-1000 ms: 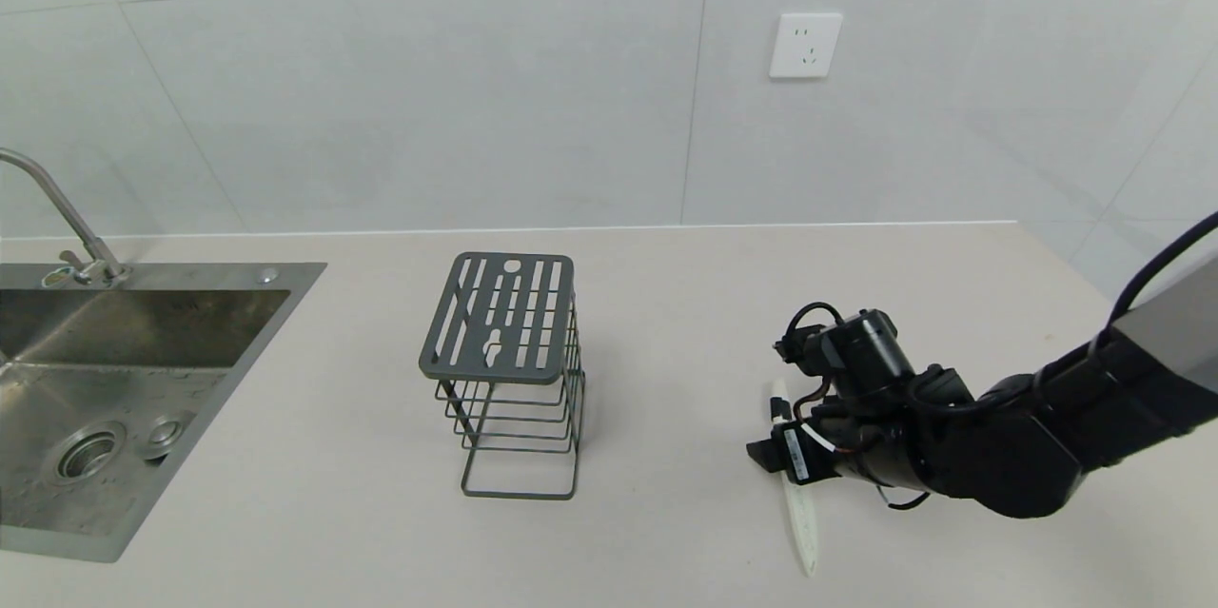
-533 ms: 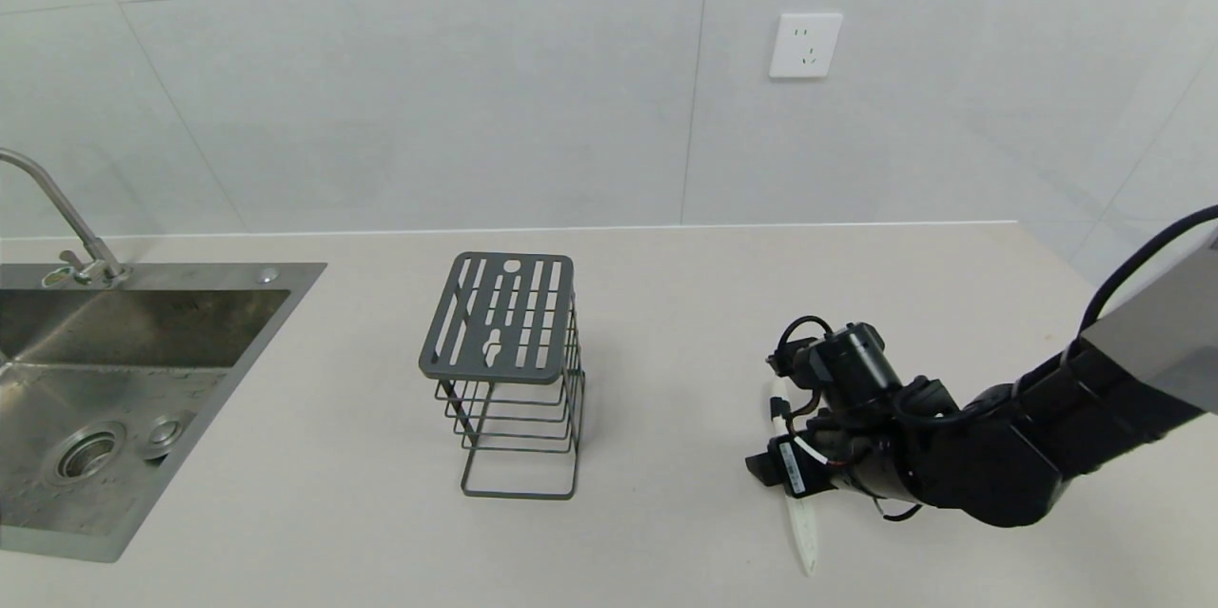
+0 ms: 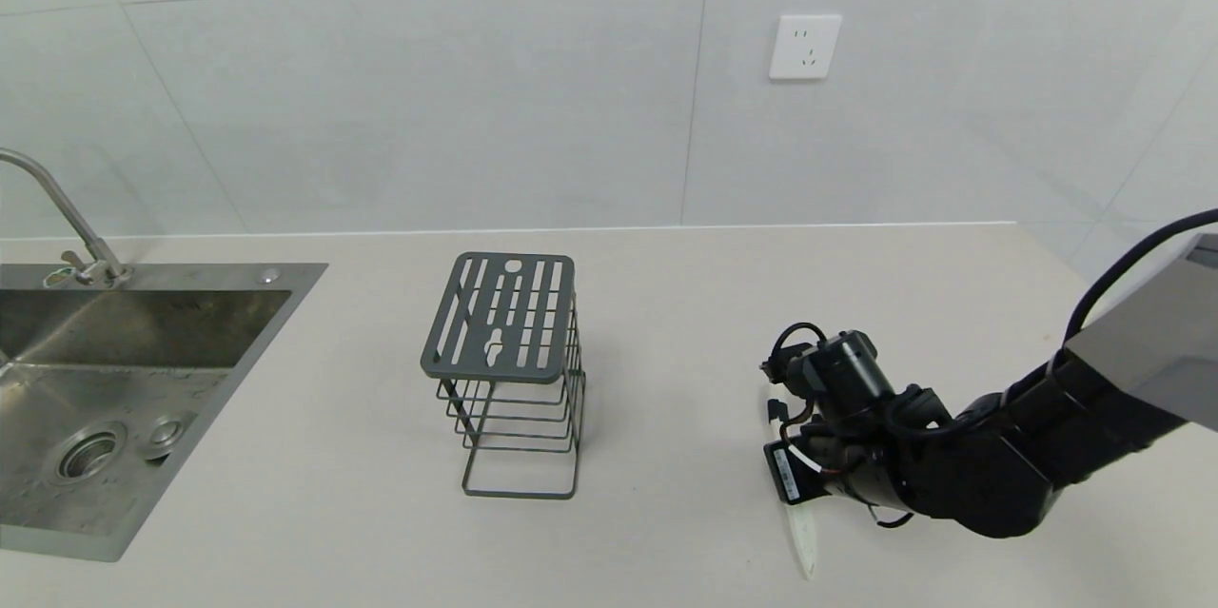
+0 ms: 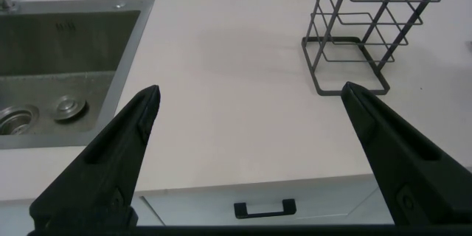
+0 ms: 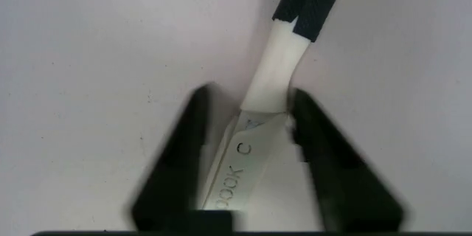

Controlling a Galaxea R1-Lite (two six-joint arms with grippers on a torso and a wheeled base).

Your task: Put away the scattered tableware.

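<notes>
knife [image 5: 274,55]: white, handle ringed by a black band, possibly tape
rack [image 3: 500,313]: dark grey, slotted top
right gripper [image 5: 249,102]: black
counter [image 3: 666,304]: pale beige
sink [image 3: 304,275]: silvery steel
socket [image 3: 805,45]: white

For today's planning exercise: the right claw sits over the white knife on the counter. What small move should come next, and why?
Probably finish closing the right claw on the white knife. The right wrist view shows its fingers closing, one on each side of the knife where handle meets blade, and the knife lies flat on the counter, not yet gripped.
</notes>
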